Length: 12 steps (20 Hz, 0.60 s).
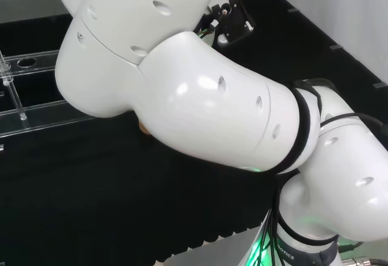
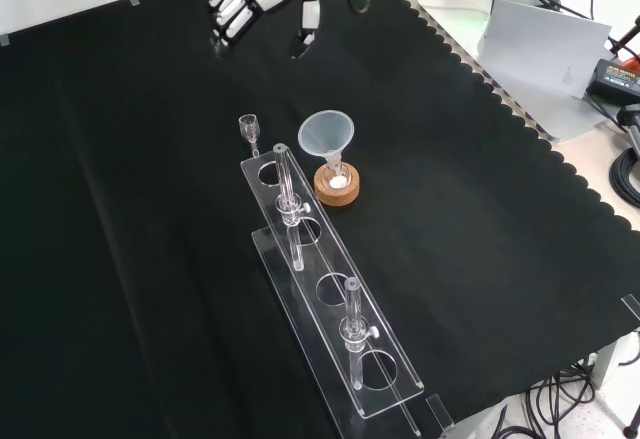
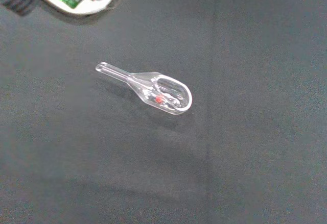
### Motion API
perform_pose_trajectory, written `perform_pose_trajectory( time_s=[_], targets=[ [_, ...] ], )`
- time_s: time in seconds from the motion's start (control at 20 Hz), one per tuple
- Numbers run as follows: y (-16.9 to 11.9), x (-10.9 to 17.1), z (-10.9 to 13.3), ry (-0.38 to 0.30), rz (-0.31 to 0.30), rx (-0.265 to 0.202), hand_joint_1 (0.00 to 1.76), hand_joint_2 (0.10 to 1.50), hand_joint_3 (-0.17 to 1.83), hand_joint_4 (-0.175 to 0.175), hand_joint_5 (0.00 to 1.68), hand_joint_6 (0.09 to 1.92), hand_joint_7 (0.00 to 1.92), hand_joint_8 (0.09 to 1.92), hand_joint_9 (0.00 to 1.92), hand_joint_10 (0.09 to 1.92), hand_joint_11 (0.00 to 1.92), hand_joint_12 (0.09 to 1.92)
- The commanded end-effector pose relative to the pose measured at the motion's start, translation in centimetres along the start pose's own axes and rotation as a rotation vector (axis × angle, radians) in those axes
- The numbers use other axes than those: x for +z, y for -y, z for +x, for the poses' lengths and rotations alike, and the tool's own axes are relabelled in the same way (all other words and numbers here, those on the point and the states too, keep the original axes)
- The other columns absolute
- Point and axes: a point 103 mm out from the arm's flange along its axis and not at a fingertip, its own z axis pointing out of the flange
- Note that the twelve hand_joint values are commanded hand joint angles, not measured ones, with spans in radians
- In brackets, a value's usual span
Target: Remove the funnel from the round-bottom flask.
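In the front view the hand (image 2: 240, 4) hangs at the top of the scene, well above and behind the funnel (image 2: 326, 135), its fingers (image 2: 228, 14) spread and only slightly bent, the thumb (image 2: 308, 21) apart from them, with nothing in its hold. The funnel sits upright with its stem down in the neck of the round-bottom flask (image 2: 337, 177), which rests on a cork ring (image 2: 337, 189) on the black cloth (image 2: 120, 219). Just left of the flask in that view runs a clear rack (image 2: 335, 334), with two glass tubes standing in its holes. In the head view the arm's white links (image 1: 200, 96) bend across the bench. The wrist view looks down on a small clear scoop (image 3: 158, 92) lying on the cloth with a red speck inside.
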Motion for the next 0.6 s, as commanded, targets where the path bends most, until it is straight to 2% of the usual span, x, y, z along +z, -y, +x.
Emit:
perform_pose_trajectory(
  time_s=[0.05, 0.25, 0.4, 0.6],
  targets=[
    [3.4, -1.0, 0.3, -0.031, 0.039, -0.011, 0.86, 0.62, 0.59, -0.051, 0.38, 0.09, 0.17, 0.67, 0.45, 0.64, 0.25, 1.37],
    [4.3, -1.8, 1.0, -0.055, 0.106, -0.038, 0.80, 0.63, 0.58, -0.045, 0.32, 0.09, 0.08, 0.66, 0.39, 0.65, 0.22, 1.39],
    [4.8, -2.3, 1.5, -0.092, 0.164, -0.082, 0.75, 0.64, 0.57, -0.044, 0.26, 0.09, 0.04, 0.67, 0.36, 0.67, 0.20, 1.41],
    [5.5, -2.7, 2.4, -0.146, 0.170, -0.131, 0.69, 0.64, 0.57, -0.054, 0.17, 0.09, 0.03, 0.67, 0.35, 0.68, 0.22, 1.42]
  ],
)
